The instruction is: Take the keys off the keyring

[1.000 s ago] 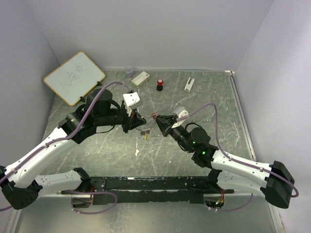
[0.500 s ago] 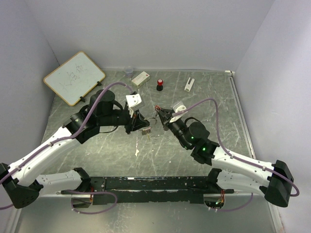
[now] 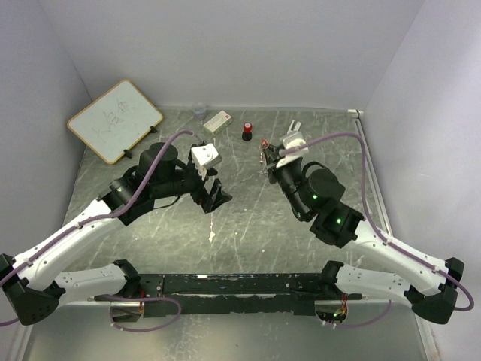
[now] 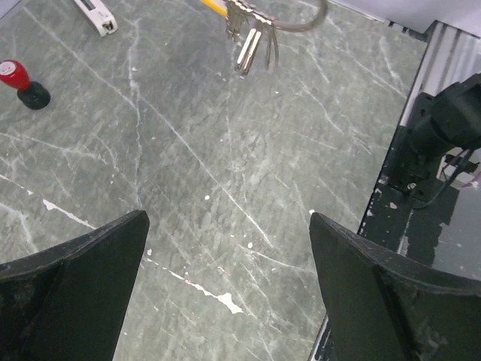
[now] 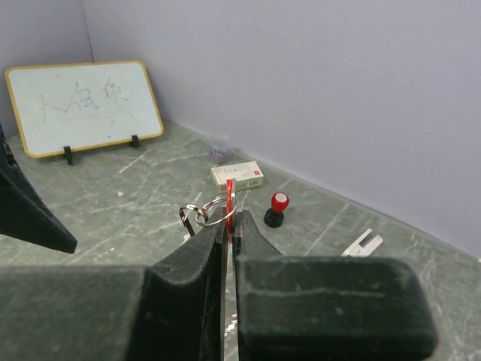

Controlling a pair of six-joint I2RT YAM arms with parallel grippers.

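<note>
My right gripper [image 3: 265, 156] [image 5: 231, 222] is shut on the red-headed key [image 5: 229, 197] and holds it above the table. The thin silver keyring [image 5: 211, 213] hangs from that key, with a smaller ring and a dark piece [image 5: 184, 219] on its left. In the left wrist view the keyring [image 4: 302, 20] shows at the top edge, with silver keys [image 4: 249, 43] and a yellow-headed key [image 4: 213, 6] dangling from it. My left gripper [image 3: 216, 195] [image 4: 225, 219] is open over bare table, left of the keys and apart from them.
A whiteboard [image 3: 114, 120] leans at the back left. Along the back wall stand a clear cup [image 3: 199, 111], a small box [image 3: 217, 121], a red-topped black knob [image 3: 246, 131] and a white clip [image 3: 292, 131]. White paint flecks [image 3: 213, 235] mark the table.
The left gripper has opened and let go of the keys. The right gripper has lifted the red key, ring and remaining keys away to the back right.
</note>
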